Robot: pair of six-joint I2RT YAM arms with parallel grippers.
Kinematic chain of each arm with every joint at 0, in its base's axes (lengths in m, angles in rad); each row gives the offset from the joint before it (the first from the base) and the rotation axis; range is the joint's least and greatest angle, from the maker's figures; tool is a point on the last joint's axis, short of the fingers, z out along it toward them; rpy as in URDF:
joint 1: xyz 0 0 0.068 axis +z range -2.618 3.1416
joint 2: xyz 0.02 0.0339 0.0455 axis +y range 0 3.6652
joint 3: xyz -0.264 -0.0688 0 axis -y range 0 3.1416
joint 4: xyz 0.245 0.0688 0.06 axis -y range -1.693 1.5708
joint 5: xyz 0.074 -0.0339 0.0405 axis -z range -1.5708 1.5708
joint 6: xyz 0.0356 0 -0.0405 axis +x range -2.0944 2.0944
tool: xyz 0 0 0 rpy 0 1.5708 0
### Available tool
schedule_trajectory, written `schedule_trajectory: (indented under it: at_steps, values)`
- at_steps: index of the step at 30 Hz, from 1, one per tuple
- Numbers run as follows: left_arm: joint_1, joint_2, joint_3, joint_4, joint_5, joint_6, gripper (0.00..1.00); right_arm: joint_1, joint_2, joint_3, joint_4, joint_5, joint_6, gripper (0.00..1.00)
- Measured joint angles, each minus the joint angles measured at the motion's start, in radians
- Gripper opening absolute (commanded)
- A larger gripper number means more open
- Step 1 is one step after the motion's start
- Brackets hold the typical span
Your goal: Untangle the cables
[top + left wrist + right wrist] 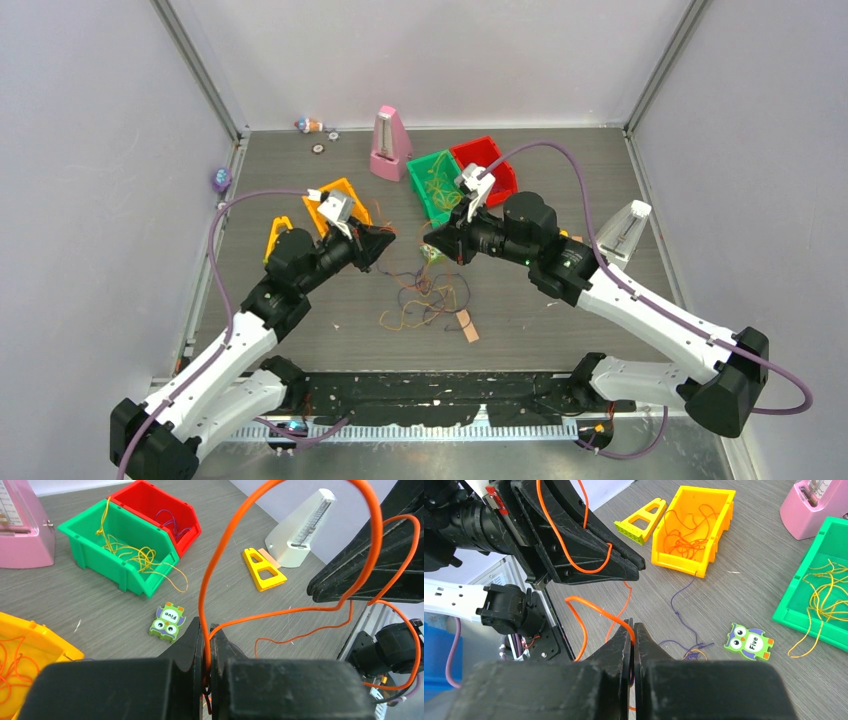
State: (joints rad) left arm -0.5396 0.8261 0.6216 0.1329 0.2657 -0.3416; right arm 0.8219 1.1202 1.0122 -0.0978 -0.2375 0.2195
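On the grey wood-grain surface [600, 170], the pink plastic metronome [389, 145] stands at upper centre of the top view. Just right of it sit the green plastic bin [437, 187] and, touching its right side, the red plastic bin [490, 165]. The orange plastic bin [350, 190] lies left of centre, with the yellow triangular bracket [278, 233] further left. The white plastic metronome [625, 232] stands at right. The tangle of thin cables [425, 300] lies at centre, below the left pincer [385, 240] and right pincer [432, 243], which face each other with a thin orange cable [210, 580] running between them.

Thin orange cable [202, 595] loops aloft; tangled cables [425, 300] lie below.
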Motion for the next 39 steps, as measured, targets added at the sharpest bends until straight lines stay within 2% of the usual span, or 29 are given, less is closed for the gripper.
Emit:
schedule_trajectory:
  at_steps: [10,18,22,26,29,34,39]
  values:
    - [0.000,0.011,-0.063,0.142,0.020,0.009,0.04,-0.013,0.006,0.000,-0.020,-0.016,0.000,0.05]
    - [-0.007,0.079,-0.060,0.233,0.149,-0.024,0.03,-0.021,0.076,0.069,-0.066,-0.016,0.000,0.05]
    - [-0.025,0.127,-0.048,0.255,0.181,-0.046,0.00,-0.024,0.142,0.208,-0.143,-0.024,-0.010,0.05]
    - [-0.030,0.139,-0.042,0.261,0.179,-0.055,0.00,-0.026,0.183,0.445,-0.217,-0.028,-0.036,0.05]
    - [-0.030,0.138,-0.030,0.273,0.180,-0.067,0.00,-0.026,0.177,0.581,-0.206,-0.034,-0.045,0.05]
    - [-0.030,0.127,-0.029,0.282,0.177,-0.071,0.04,-0.026,0.131,0.568,-0.172,-0.035,-0.041,0.05]
    - [-0.030,0.120,-0.031,0.283,0.156,-0.069,0.05,-0.026,0.189,0.510,-0.175,-0.039,-0.022,0.05]
